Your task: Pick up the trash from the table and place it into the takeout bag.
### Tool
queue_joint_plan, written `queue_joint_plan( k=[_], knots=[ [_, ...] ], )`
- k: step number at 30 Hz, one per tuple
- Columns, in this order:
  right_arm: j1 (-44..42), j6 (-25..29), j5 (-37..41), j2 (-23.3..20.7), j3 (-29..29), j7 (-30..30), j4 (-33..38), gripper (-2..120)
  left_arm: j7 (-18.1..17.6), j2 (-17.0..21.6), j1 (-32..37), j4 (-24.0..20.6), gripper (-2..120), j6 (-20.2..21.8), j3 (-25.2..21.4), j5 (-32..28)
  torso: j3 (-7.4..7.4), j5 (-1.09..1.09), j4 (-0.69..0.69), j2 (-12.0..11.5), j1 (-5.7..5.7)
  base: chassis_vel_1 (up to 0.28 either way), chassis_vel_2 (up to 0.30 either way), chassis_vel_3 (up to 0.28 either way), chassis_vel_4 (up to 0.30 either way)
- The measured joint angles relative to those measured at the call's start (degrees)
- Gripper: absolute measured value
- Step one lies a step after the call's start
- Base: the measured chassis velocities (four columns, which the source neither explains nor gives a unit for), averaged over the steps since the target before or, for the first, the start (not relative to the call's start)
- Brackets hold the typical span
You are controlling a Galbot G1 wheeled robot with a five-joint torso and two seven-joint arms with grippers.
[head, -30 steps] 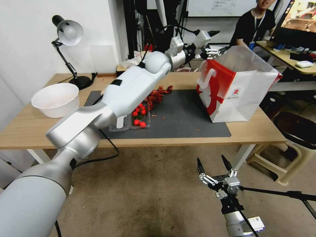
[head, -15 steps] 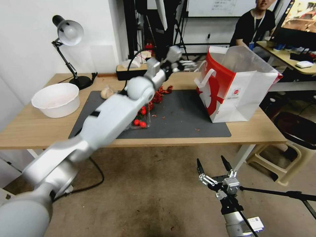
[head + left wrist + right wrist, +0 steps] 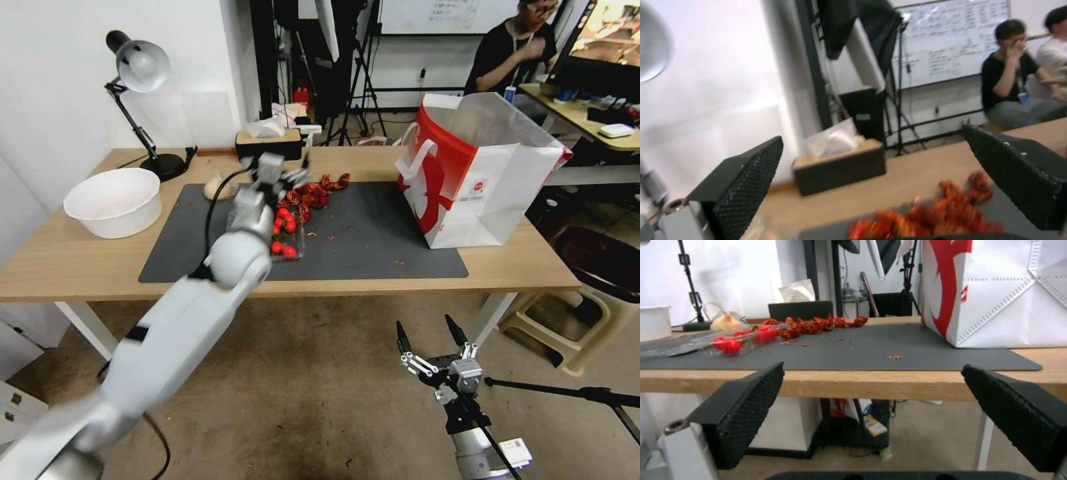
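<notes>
The left gripper is positioned above the mat on the counter, over the red scraps, fingers spread apart and empty. The small beige bundle is seen near the mat's far edge. The takeout bag is seen upright on the counter. The right gripper is parked below the counter edge, fingers apart; its wrist view shows the bag's base on the mat.

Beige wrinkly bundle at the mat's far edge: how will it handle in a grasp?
The bundle looks crumpled and thin, so probably light and squashy. Its rounded lump shape may slide or roll if nudged. The open left gripper hangs nearby.
</notes>
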Motion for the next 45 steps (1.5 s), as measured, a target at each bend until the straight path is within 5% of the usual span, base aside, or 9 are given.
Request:
queue_joint_plan(
  k=[8,24,36,45],
  knots=[
    [-0.27,-0.39,-0.34,-0.28,-0.13,0.17,1.25,100,-2.36,0.06,16.15,-9.07,100,-0.53,-9.30,5.59,-0.01,0.02,0.00,0.00,0.00,0.000,0.000,0.000,0.000],
    [-0.63,0.30,-0.55,-0.29,0.05,0.50,2.14,100,-1.44,-6.48,37.13,-16.67,100,-5.88,-17.92,11.25,-0.01,0.06,0.00,0.00,0.00,0.000,0.000,0.000,0.000],
    [0.68,0.20,0.88,-0.56,0.71,0.48,2.85,100,0.41,-8.70,48.68,-17.74,100,-13.21,-20.66,13.17,-0.01,0.07,0.00,0.01,0.00,0.000,0.000,0.000,0.000],
    [0.37,-0.01,0.95,-0.57,0.89,0.49,3.15,100,1.22,-8.22,46.03,-16.42,100,-13.58,-20.48,10.19,0.00,0.06,-0.02,0.01,0.01,0.000,0.000,0.000,0.000]
  ],
)
